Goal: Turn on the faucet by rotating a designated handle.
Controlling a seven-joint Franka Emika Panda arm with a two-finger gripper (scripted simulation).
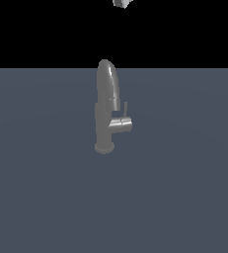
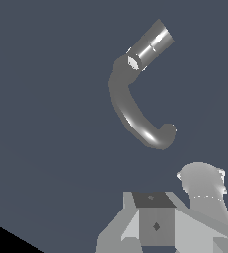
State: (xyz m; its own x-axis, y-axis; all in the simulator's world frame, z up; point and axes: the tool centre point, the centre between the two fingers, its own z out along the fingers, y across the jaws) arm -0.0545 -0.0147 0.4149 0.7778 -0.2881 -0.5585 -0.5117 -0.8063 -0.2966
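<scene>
So, biggest thing first: the flat blue-grey tabletop (image 1: 41,197) fills most of the exterior view, and the grey brushed-metal faucet with the tall arched spout (image 1: 106,99) is planted roughly in the middle of it on its round base.

A short horizontal side stub (image 1: 120,125) is seen sticking out of the column toward the exterior view's right, and the thin grey metal lever handle (image 1: 126,109) is standing upright off that stub, right beside the spout.

In the wrist view the spout is seen from above as a curved tube, with the stub as a shiny cylinder (image 2: 151,45) at its far end. The lever itself can't be picked out there.

The gripper (image 1: 121,3) is barely caught at the top edge of the exterior view, well above the faucet. Whether the fingers are open or closed can't be told; only grey blocky arm parts are shown in the wrist view.

The step in hand looks like the approach, nothing touched yet. To do it well, the descent should probably be aimed at the stub side, not the spout. The lever is skinny and close to the arch, so the thick spout could easily get bumped or grabbed by mistake. The push would best be applied near the lever's tip.
</scene>
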